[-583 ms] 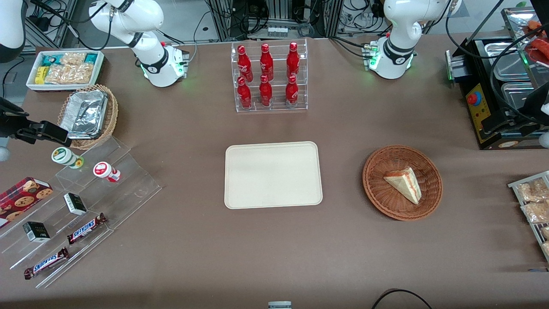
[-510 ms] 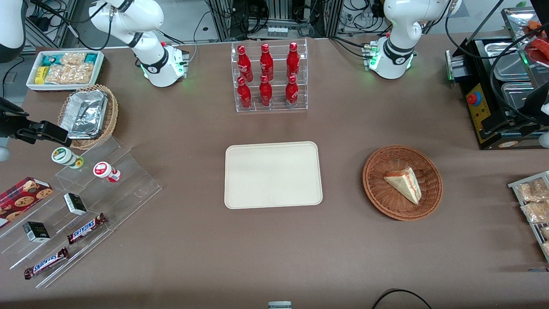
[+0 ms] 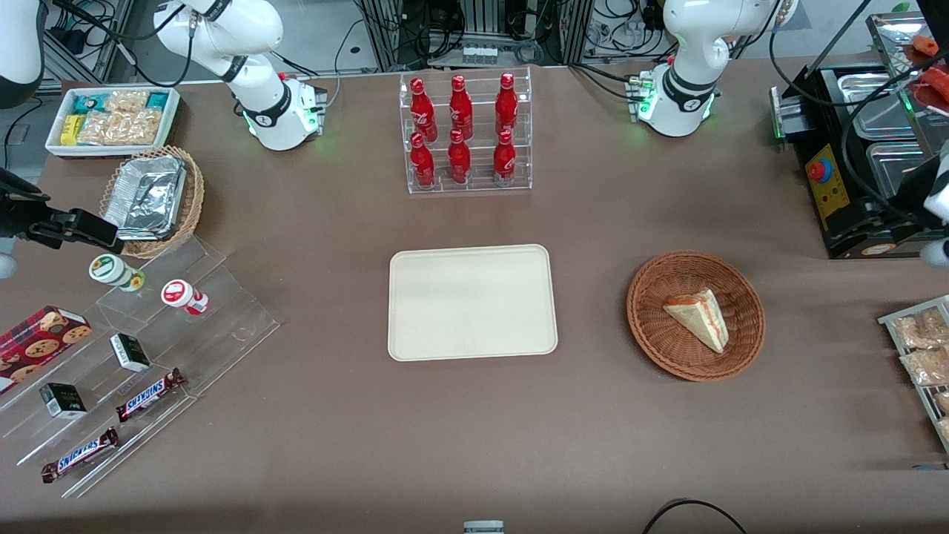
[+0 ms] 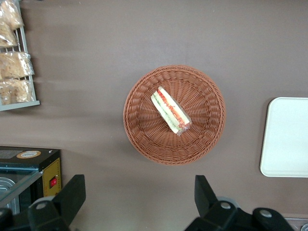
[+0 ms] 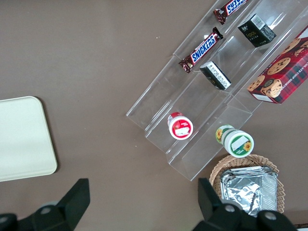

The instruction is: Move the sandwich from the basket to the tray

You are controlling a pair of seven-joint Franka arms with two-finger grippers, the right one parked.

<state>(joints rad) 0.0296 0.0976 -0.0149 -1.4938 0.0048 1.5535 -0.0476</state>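
The sandwich (image 3: 697, 317), a pale wedge with red and green filling in clear wrap, lies in the round reddish-brown wicker basket (image 3: 645, 326) toward the working arm's end of the table. The left wrist view looks straight down on the sandwich (image 4: 171, 109) in the basket (image 4: 139, 134). My gripper (image 4: 138, 195) hangs high above bare table just outside the basket's rim, open, with nothing between its fingers (image 4: 72, 195). The cream tray (image 3: 471, 302) lies flat at the table's middle, beside the basket, and its edge shows as the tray (image 4: 288, 137) in the wrist view.
A clear rack of red bottles (image 3: 465, 133) stands farther from the front camera than the tray. A black machine (image 3: 852, 185) and a rack of snack packets (image 3: 919, 348) flank the basket at the working arm's end. Acrylic steps with candy bars (image 3: 148, 348) lie toward the parked arm's end.
The working arm's parts at the edge of the front view have shifted slightly. The sandwich, basket and tray have not moved.
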